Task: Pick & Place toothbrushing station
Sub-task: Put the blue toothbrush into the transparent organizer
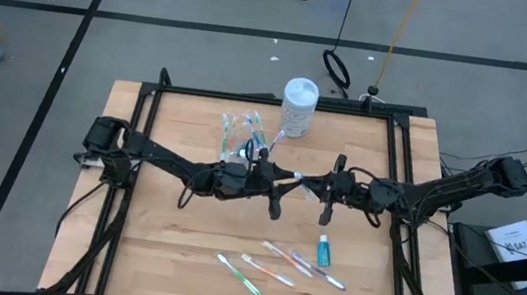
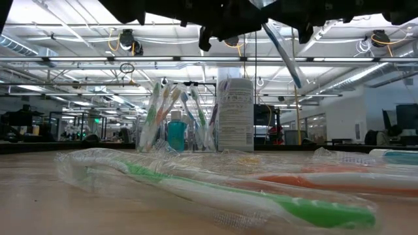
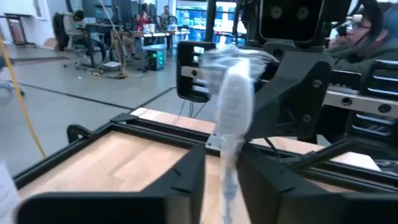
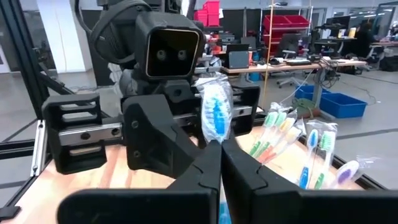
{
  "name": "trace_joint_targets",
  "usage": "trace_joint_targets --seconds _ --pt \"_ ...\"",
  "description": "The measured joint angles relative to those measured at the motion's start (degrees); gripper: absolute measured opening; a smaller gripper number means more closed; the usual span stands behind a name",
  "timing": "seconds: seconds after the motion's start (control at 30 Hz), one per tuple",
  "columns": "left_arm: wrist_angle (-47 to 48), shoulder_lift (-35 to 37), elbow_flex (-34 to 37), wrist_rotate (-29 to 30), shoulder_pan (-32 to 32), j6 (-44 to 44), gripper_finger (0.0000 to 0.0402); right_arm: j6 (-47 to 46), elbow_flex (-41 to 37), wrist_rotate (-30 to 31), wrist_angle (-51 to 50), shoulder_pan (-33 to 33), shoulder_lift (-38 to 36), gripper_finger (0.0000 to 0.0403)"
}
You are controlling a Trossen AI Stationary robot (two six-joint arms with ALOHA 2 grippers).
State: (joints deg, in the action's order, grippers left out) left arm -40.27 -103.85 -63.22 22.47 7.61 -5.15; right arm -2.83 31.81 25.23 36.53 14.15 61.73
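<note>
Both arms met above the middle of the wooden worktop (image 1: 173,227), facing each other. The left gripper (image 1: 280,177) and the right gripper (image 1: 324,187) were close together, and a wrapped toothbrush (image 1: 302,178) spanned the short gap between them.

In the left wrist view, the left arm's fingers (image 3: 186,171) were closing around the handle of this wrapped toothbrush (image 3: 235,109), its clear wrapper rising in front of the opposite arm. In the right wrist view, the right arm's fingers (image 4: 239,165) were pressed together around the same item, its blue bristle head (image 4: 216,115) standing just above the fingertips. In the low view the brush (image 2: 282,55) hung tilted under the dark arm bodies, clear of the worktop.

The clear cup (image 1: 238,136) stood at the far middle of the worktop, holding several upright toothbrushes (image 2: 157,114) and a teal toothpaste tube (image 2: 176,132). A white canister (image 1: 299,107) stood just right of the cup, near the far edge.

Toward the near edge, right of centre, several wrapped toothbrushes (image 1: 264,266) lay loose and flat, with another teal tube (image 1: 323,250) beside them on the right. In the low view a green-handled wrapped brush (image 2: 215,189) lay nearest the camera
</note>
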Motion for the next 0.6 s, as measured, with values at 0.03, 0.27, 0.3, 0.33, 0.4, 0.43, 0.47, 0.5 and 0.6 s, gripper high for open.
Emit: trace_joint_targets --seconds 0.03,0.27,0.3,0.33,0.4,0.43,0.47,0.5,0.6 --pt "0.1 0.0 0.0 -0.6 -0.1 -0.1 0.0075 0.0 0.0 0.0 -0.2 0.0 0.0 0.0" --pt "1.6 0.0 0.0 -1.1 -0.1 0.2 0.0013 0.1 0.0 0.2 -3.6 0.0 0.0 0.0014" --pt "2.2 0.0 0.0 -1.1 -0.1 0.2 0.0019 0.1 0.0 0.2 -4.2 0.0 0.0 0.0018" --pt "2.9 0.0 0.0 -1.0 -0.1 0.2 0.0025 0.1 0.0 0.2 -4.9 0.0 0.0 0.0024" --pt "4.2 0.0 0.0 -1.0 -0.1 -0.3 0.0031 0.1 0.0 0.3 -6.5 0.0 0.0 0.0037" --pt "4.8 0.0 0.0 -1.0 -0.1 -0.8 0.0032 0.0 0.0 0.4 -7.1 0.0 0.0 0.0045" --pt "5.5 0.0 0.0 -1.0 -0.1 -1.4 0.0032 0.1 0.0 0.5 -7.9 0.0 0.0 0.0053" --pt "6.6 0.3 0.0 -1.0 -0.1 -1.5 0.0029 -0.3 0.0 0.5 -8.8 0.0 0.0 0.006" --pt "11.9 2.5 0.0 -0.1 -0.1 -1.9 0.0012 -1.1 0.0 0.5 -10.1 0.1 0.0 0.0083"
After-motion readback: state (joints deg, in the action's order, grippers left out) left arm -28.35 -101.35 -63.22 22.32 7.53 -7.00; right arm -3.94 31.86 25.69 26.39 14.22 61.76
